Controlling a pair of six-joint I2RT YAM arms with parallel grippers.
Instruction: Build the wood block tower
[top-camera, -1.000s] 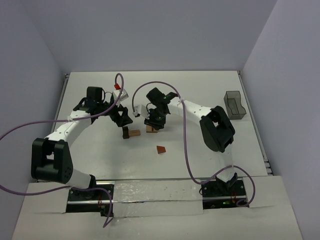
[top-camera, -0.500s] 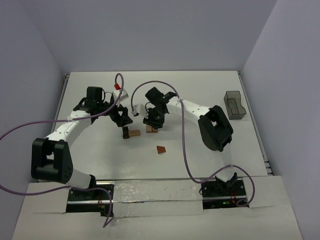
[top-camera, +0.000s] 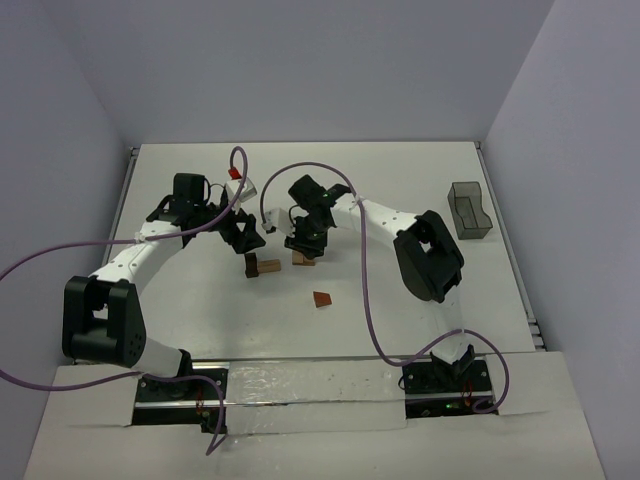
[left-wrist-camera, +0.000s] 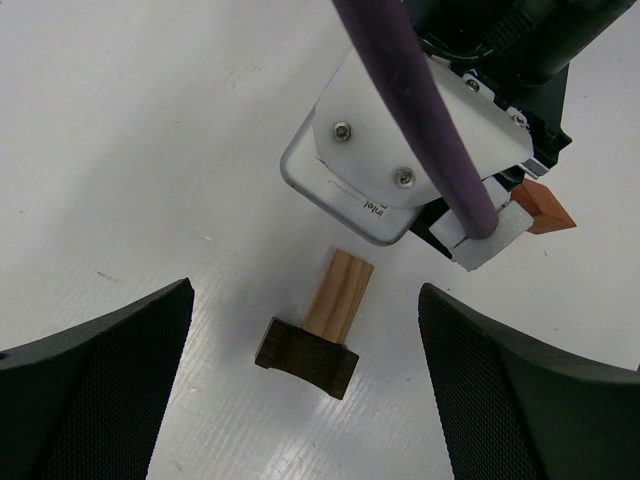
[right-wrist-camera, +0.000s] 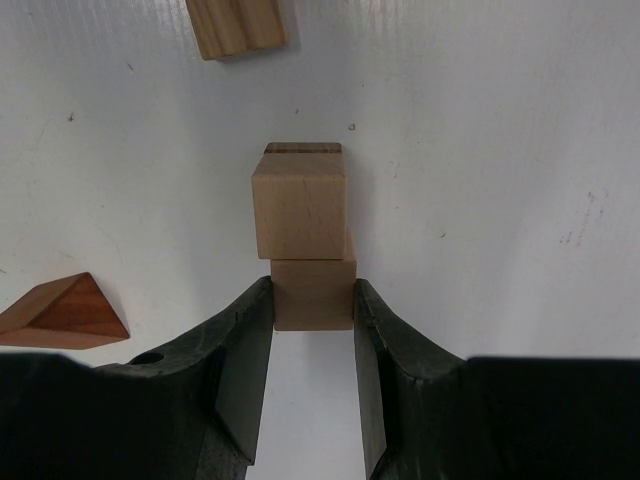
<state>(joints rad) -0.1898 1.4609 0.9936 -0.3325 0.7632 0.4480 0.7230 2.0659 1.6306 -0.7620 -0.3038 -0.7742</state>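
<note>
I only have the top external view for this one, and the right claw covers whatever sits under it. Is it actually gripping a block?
Observer: Yes. The right wrist view shows the right claw shut on a tan block.
Operator: Is anything touching that block?
Observer: A second tan block sits right against it, just beyond the fingertips.
Operator: And the left claw?
Observer: The left claw is wide open and holds nothing. A tan block and a dark brown block lie in the gap, clear of both fingers.
</note>
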